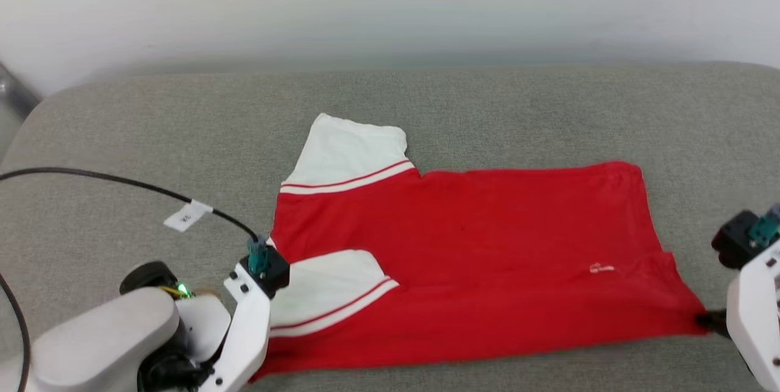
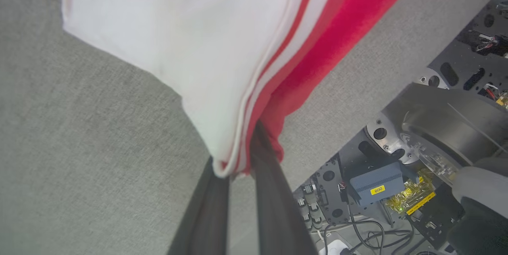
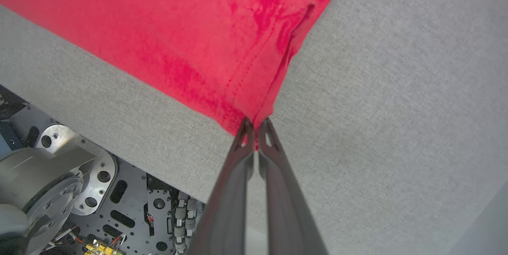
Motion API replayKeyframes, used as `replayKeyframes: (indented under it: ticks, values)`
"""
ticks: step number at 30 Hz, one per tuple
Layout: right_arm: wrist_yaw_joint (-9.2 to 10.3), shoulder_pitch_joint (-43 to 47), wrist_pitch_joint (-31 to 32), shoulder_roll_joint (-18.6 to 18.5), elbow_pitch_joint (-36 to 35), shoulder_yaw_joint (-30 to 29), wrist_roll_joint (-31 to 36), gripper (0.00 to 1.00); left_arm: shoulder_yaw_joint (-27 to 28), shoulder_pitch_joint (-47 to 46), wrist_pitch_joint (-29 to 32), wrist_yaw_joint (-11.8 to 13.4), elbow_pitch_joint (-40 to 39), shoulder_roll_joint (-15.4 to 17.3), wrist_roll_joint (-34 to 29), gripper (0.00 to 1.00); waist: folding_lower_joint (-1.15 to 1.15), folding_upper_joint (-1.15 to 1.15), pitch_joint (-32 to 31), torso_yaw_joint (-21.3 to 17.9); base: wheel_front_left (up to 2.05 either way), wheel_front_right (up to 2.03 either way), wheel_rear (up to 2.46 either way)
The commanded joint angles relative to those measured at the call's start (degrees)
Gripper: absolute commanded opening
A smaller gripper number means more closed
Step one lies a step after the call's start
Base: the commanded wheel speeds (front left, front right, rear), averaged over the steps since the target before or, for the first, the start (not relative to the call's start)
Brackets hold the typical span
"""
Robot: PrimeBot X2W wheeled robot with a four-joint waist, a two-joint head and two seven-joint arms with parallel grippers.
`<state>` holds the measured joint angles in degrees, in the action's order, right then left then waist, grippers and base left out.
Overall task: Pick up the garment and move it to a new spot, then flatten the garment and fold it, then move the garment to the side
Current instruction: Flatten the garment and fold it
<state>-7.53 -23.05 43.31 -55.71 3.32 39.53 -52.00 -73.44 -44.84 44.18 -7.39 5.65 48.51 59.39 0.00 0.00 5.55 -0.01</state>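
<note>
**Near edge.** The left gripper [image 2: 237, 155] is clamped on the garment [image 1: 475, 245]. Its two dark fingers [image 2: 265, 175] pinch the nearest left corner, where a white sleeve [image 2: 178, 48] with red-white trim meets the red body. The right gripper [image 3: 256, 128] has its fingertips pressed together on the nearest right corner, at the stitched hem [image 3: 254, 72]; the red cloth fans out beyond the tips.

**Middle.** The garment lies spread flat on the grey cushion [image 1: 487, 105], stretched sideways between the two grippers, with the sleeves toward the robot's left and the hem toward its right. The near sleeve is folded in over the red body. A small white mark [image 1: 602, 268] shows near the hem.

**Far.** The second sleeve [image 1: 350, 151] points away from the robot. Behind the cushion rises a pale wall [image 1: 390, 2].
</note>
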Motion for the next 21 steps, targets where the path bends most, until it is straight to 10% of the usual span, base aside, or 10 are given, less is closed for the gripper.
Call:
replayKeyframes:
  ticks: [1,15,16,17,18,21]
  values:
    - [0.09,1.8,0.0,-0.8,-0.6,-0.2,-0.6,0.00,0.0,1.4,0.3,0.0,-0.4,0.5,0.4,0.00,0.00,0.00,-0.3,0.2,0.00,0.00,0.00]
    - [0.09,13.7,-0.1,2.2,3.4,-3.3,1.3,0.00,0.0,8.4,-0.9,0.0,1.2,-0.3,-0.7,0.01,0.00,0.00,0.7,0.2,0.00,0.00,0.00]
    - [0.09,13.8,-0.6,2.9,3.7,-3.6,1.6,0.07,0.1,8.4,-1.5,0.0,1.7,-0.4,-0.7,0.38,0.00,0.00,0.6,0.2,0.00,0.00,0.00]
    - [0.09,13.9,-1.2,3.4,3.8,-4.0,2.0,0.65,0.3,8.2,-2.7,0.0,2.0,-0.6,-1.3,1.00,0.00,0.00,0.5,0.1,0.00,0.00,0.00]
    - [0.09,13.8,-1.9,3.9,4.0,-4.7,2.5,1.00,0.7,8.0,-3.6,0.0,2.6,-0.8,-1.4,1.00,0.00,0.00,0.2,0.1,0.00,0.00,0.00]
    - [0.08,13.3,-4.6,5.4,4.2,-7.0,4.0,1.00,1.2,7.0,-5.9,0.0,2.9,-0.3,-1.7,1.00,0.00,0.00,-0.9,0.0,0.00,0.00,0.00]
